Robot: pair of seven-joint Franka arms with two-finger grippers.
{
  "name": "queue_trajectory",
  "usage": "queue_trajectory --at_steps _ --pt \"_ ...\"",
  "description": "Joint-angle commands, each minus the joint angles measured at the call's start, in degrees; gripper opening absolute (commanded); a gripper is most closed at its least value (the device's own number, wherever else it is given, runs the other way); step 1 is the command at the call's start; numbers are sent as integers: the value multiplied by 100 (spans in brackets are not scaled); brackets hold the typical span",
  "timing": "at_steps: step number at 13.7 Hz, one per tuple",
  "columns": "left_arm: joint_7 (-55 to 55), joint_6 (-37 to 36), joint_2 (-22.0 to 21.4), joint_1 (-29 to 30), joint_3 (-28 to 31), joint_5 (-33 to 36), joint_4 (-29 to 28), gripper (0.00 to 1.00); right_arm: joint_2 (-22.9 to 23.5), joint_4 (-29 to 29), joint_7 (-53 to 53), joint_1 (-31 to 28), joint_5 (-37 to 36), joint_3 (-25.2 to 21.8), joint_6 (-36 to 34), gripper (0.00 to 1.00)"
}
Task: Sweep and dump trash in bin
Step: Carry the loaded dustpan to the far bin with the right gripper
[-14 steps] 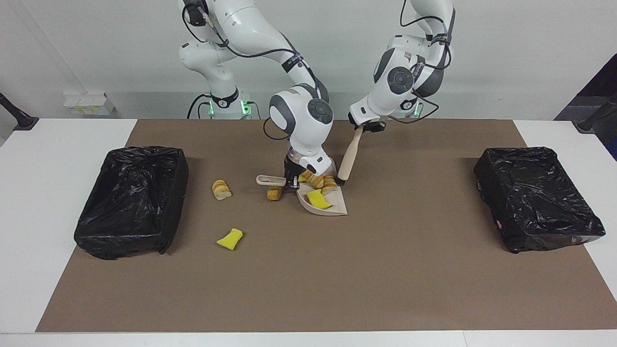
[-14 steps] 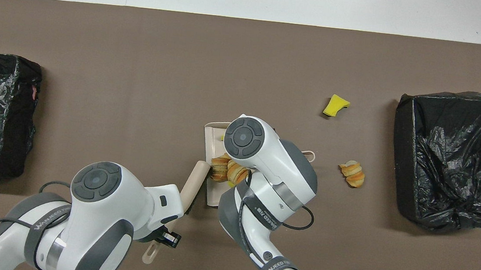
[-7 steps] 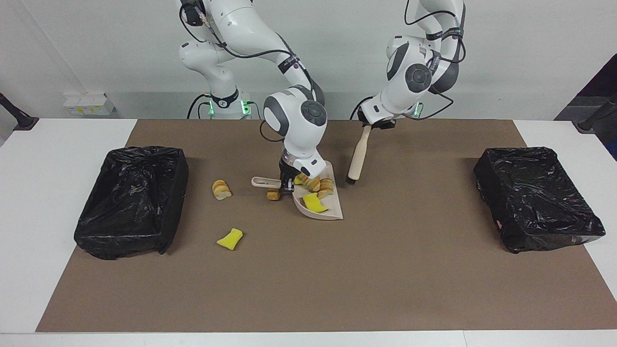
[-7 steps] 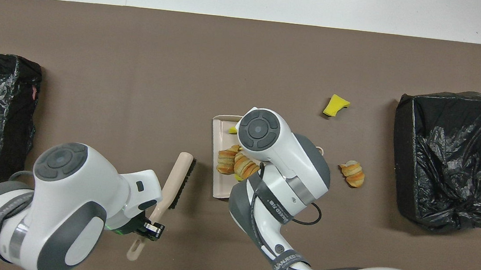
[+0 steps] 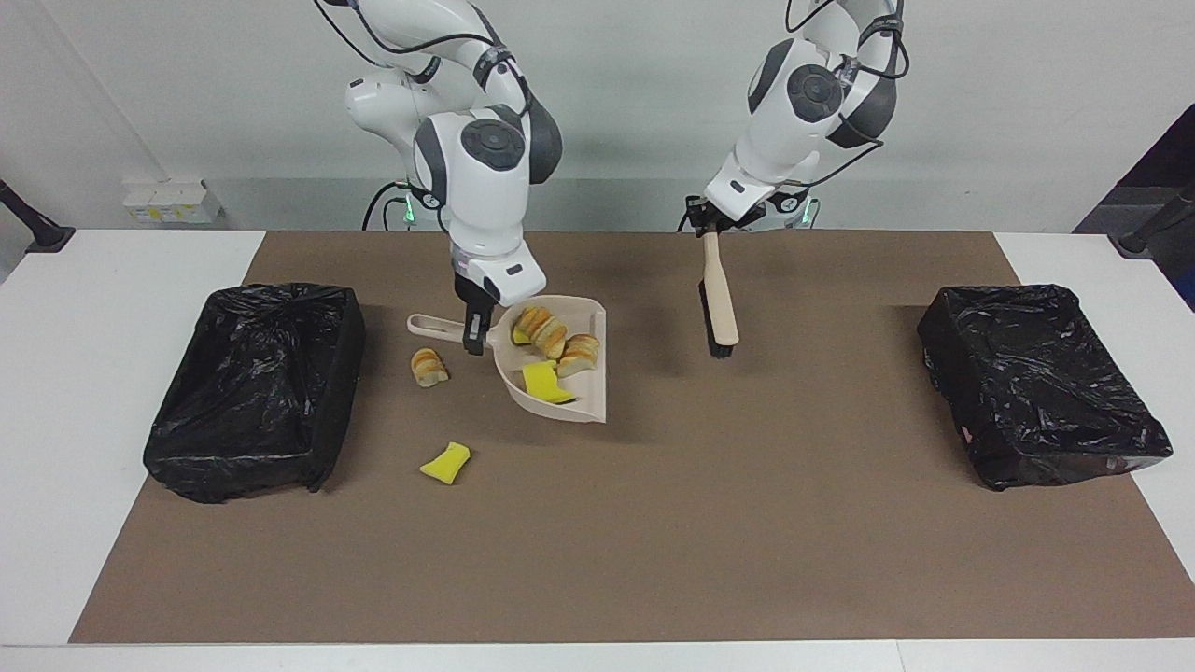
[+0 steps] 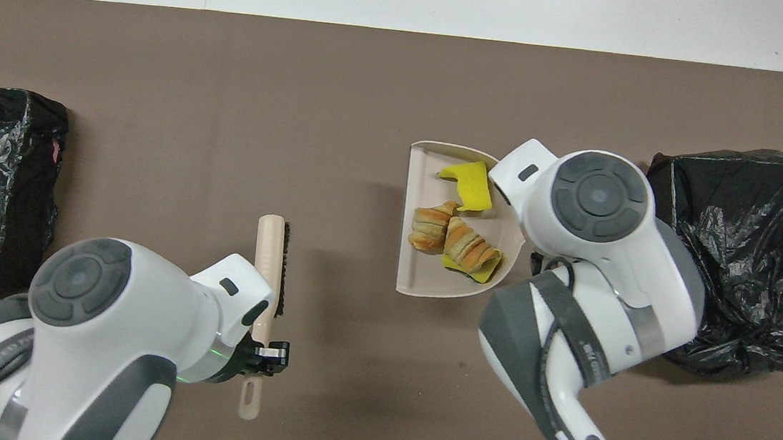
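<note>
Beige dustpan (image 5: 569, 397) (bread (image 5: 546, 333), yellow foam (image 5: 541, 382) inside)

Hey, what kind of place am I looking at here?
Probably a robotics lab test bench, not a kitchen: two white robot arms work over a brown mat on a white table, with two black bag-lined bins and a beige plastic dustpan of toy bread.

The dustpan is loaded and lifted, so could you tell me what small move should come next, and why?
Probably carry the dustpan, held by the right hand and loaded with trash, over the bin at the right arm's end, the closest bin, and tip it.
</note>
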Motion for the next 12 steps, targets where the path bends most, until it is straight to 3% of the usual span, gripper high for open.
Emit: queue_trajectory --at_steps 1,4,7,12 --pt "-496 869 51 -627 -85 78 -472 0 -563 -476 -600 -526 361 44 63 0" --pt "-794 1450 87 -1051 -85 105 -1052 0 -1003 -635 -1567 -1308 633 44 10 0" --pt "-962 1873 297 -1289 -85 105 -1247 0 -1056 -627 -2796 -2309 1318 -9 -112 0" --pt "-1182 2567 474 -1465 -85 105 -1484 3 -1030 -522 -4679 -3831 1320 -26 -51 0"
